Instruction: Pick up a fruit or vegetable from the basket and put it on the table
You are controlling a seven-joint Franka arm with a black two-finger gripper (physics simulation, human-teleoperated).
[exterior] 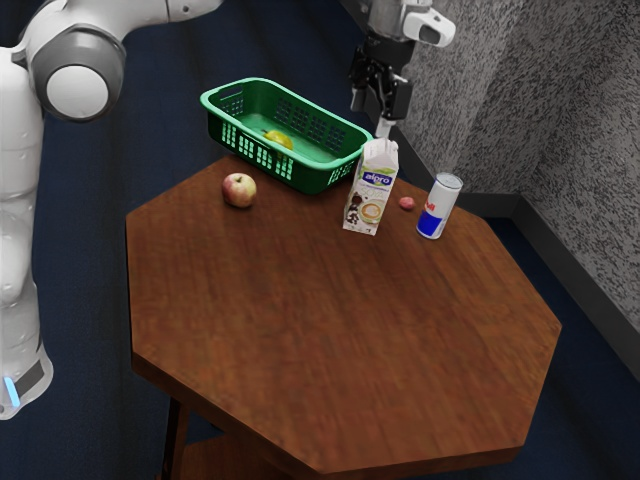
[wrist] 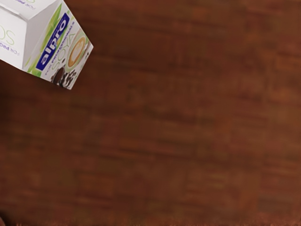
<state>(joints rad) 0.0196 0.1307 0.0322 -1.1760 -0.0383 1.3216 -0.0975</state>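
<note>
At the exterior view's left, the white arm rises well apart from the gripper and leaves the picture at its top edge. Next comes the brown wooden counter, its broad bare part lying lower than the gripper and toward the exterior view's bottom. The green basket sits at the counter's edge, to the exterior view's left of the gripper and lower than it. The red-and-yellow apple is on the counter outside the basket, farther from the gripper than the basket's near end. Inside the basket lies the task's thing, a yellow fruit or vegetable, apart from the gripper and off to the exterior view's left of it. The white Alpro carton stands upright, lower than the gripper; the wrist view also catches its top and printed side. I cannot tell whether the gripper is open or closed. To the exterior view's right of the gripper, and lower, are a small reddish thing and then a silver-and-blue can, standing upright.
</note>
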